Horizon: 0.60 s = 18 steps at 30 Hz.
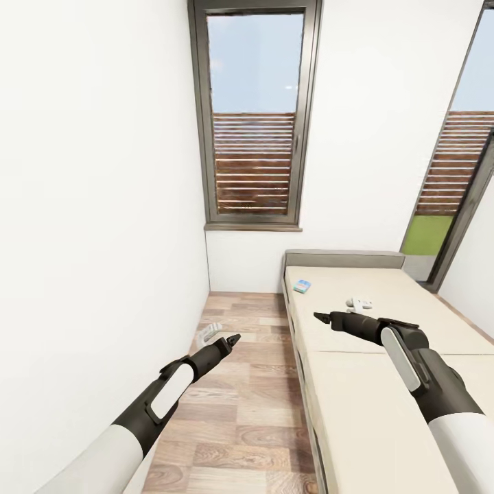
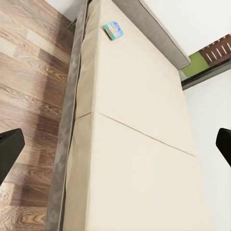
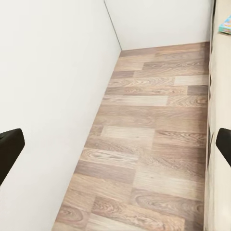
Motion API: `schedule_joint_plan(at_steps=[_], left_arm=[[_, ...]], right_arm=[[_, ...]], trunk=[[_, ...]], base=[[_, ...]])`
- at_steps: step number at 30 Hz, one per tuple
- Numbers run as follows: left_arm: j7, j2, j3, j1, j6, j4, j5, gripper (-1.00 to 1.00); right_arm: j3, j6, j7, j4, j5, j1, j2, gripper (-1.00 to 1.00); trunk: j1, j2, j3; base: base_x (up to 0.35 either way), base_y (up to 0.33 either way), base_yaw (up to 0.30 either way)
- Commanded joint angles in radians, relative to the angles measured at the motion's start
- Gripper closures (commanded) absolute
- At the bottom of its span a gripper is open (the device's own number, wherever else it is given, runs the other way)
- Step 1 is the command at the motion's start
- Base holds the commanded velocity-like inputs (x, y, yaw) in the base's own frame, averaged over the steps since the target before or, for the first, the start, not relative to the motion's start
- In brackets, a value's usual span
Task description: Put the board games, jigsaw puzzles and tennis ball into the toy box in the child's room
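A small blue board game (image 1: 302, 286) (image 2: 112, 30) lies flat on the beige bed (image 1: 384, 384) near the grey headboard. My right gripper (image 1: 321, 317) hovers open and empty over the bed's near edge. My left gripper (image 1: 233, 339) hangs open and empty above the wood floor, left of the bed. A corner of the blue game (image 3: 226, 23) shows in the right wrist view. The table, toy box, jigsaw puzzles and tennis ball are out of view.
A narrow strip of plank floor (image 1: 240, 418) runs between the white wall (image 1: 96, 226) and the bed frame. Nothing lies on the floor by the wall. A tall window (image 1: 254, 116) stands behind the headboard (image 1: 343, 259).
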Motion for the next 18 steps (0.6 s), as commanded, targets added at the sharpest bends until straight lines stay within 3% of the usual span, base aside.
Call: schedule_joint_plan(at_steps=[1,18], left_arm=[[-0.001,0.000,0.000,-0.001,0.003,0.000,0.006,-1.00],[-0.001,0.000,0.000,-0.001,0.004,0.000,0.006,-1.00]], right_arm=[[0.001,0.004,0.002,-0.001,0.001,-0.001,-0.001,-1.00],[0.001,0.004,0.002,-0.002,0.000,-0.001,-0.001,-1.00]], trunk=[[0.001,-0.002,-0.002],[0.001,-0.002,-0.002]], base=[[0.000,0.001,-0.052],[0.008,0.008,-0.160]])
